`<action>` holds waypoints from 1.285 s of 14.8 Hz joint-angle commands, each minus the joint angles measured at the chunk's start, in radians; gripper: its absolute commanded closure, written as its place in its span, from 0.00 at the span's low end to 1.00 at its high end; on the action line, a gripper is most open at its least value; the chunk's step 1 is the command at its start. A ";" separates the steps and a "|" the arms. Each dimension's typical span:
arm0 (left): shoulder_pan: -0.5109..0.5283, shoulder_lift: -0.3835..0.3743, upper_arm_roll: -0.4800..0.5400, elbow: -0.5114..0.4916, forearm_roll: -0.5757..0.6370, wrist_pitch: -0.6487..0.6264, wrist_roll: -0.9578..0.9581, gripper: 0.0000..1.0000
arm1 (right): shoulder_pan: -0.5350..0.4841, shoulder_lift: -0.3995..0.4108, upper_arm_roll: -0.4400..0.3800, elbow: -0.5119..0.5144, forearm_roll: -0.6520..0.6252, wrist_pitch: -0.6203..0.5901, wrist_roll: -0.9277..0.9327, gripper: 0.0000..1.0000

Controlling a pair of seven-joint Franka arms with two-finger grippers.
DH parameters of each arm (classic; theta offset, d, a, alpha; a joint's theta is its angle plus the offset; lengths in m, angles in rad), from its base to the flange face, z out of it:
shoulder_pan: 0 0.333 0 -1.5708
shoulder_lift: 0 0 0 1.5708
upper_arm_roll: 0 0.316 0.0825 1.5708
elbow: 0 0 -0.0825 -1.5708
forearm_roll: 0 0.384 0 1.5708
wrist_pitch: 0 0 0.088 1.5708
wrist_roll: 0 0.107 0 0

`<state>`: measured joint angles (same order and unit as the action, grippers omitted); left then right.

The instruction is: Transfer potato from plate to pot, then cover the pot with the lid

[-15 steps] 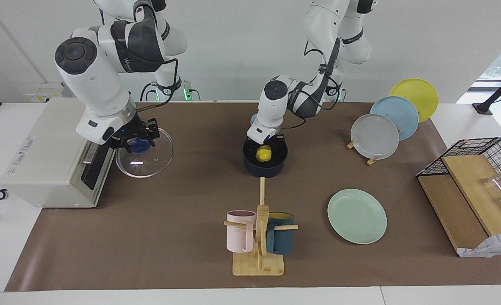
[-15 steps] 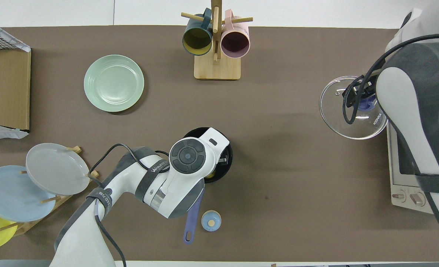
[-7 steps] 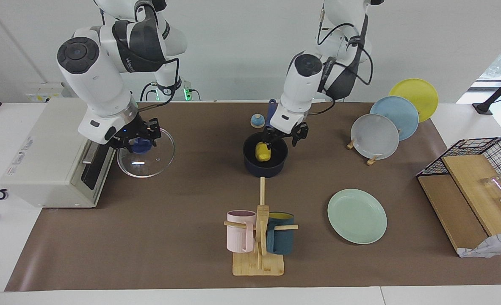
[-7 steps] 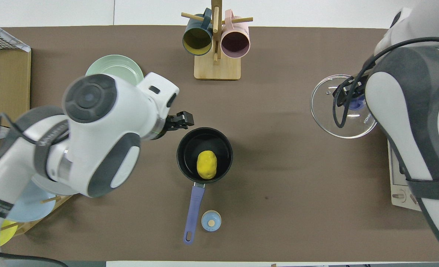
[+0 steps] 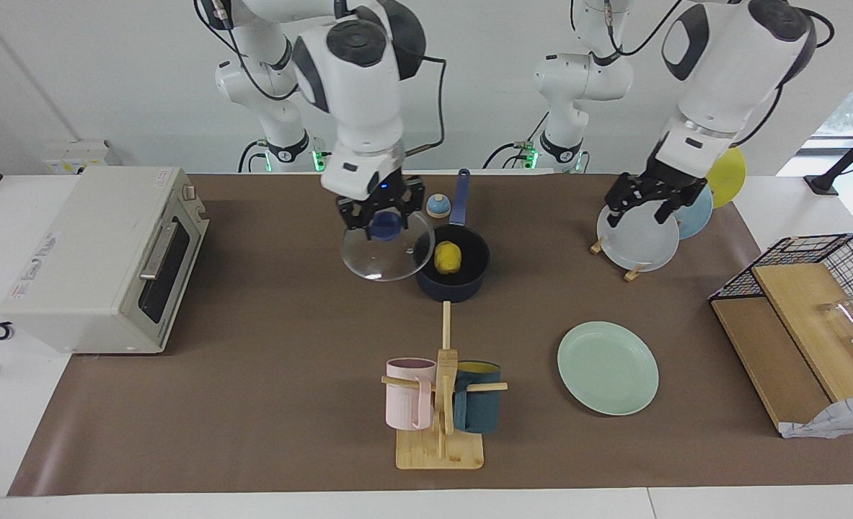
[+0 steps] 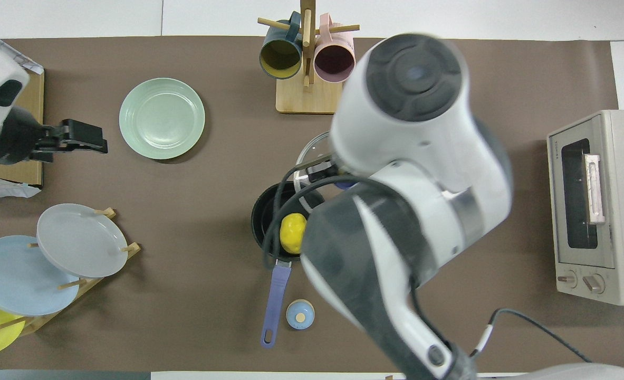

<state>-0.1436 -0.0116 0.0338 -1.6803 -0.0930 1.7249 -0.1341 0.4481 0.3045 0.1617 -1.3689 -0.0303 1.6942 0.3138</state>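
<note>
right claw (image 5: 381,204) grips the lid (image 5: 386,251) by its knob, carried at the pot's (image 5: 452,271) 2 o'clock rim, ready to cover the potato (image 5: 448,257); left claw (image 5: 651,199), splayed open, waits raised over the plate rack (image 5: 639,234).

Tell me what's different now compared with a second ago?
The right gripper, shut on the lid, carried it from beside the toaster oven to the pot, not yet covering it. The left gripper let go of the potato and withdrew, open, over the upright plates. Potato, pot and green plate stayed put.
</note>
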 commanded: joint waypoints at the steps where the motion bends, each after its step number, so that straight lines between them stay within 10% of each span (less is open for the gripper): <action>1: 0.039 0.004 -0.015 0.011 0.041 -0.050 0.068 0.00 | 0.038 -0.036 -0.001 -0.143 -0.023 0.126 0.054 1.00; 7: 0.032 0.016 -0.017 0.158 0.082 -0.277 0.064 0.00 | 0.106 -0.055 0.002 -0.344 0.001 0.341 0.128 1.00; 19: 0.026 -0.007 -0.017 0.028 0.073 -0.131 0.065 0.00 | 0.156 -0.008 0.002 -0.384 -0.059 0.404 0.153 1.00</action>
<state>-0.1090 -0.0086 0.0120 -1.6441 -0.0374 1.5763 -0.0718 0.5957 0.2909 0.1619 -1.7409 -0.0622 2.0705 0.4462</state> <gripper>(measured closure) 0.000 0.335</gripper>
